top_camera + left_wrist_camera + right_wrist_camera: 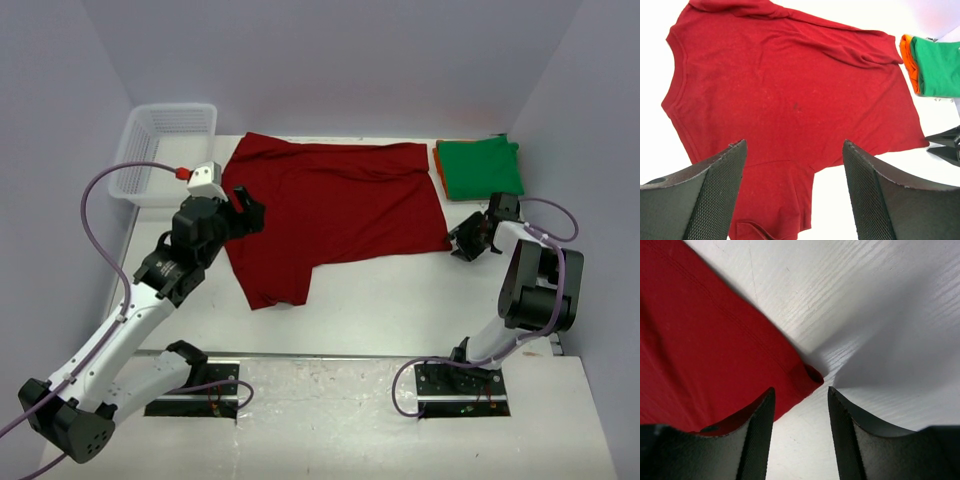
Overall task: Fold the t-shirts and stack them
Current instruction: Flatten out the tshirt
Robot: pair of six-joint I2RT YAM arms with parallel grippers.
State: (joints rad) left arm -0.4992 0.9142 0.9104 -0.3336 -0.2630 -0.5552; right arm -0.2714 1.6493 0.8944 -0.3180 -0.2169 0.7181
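The dark red t-shirt [330, 205] lies spread on the white table, one sleeve pointing toward the near edge; it fills the left wrist view [785, 90]. The bright green t-shirt [480, 167] lies folded at the back right on top of the orange one [437, 165], whose edge shows; both show in the left wrist view, green [940, 67] and orange [908, 52]. My left gripper [243, 213] is open and empty, above the red shirt's left edge. My right gripper [464, 241] is open and empty, low at the red shirt's right corner [807, 375].
A white plastic mesh basket [165, 150] stands at the back left of the table. Grey walls close in the table at the back and both sides. The table [400, 310] is bare white in front of the shirt.
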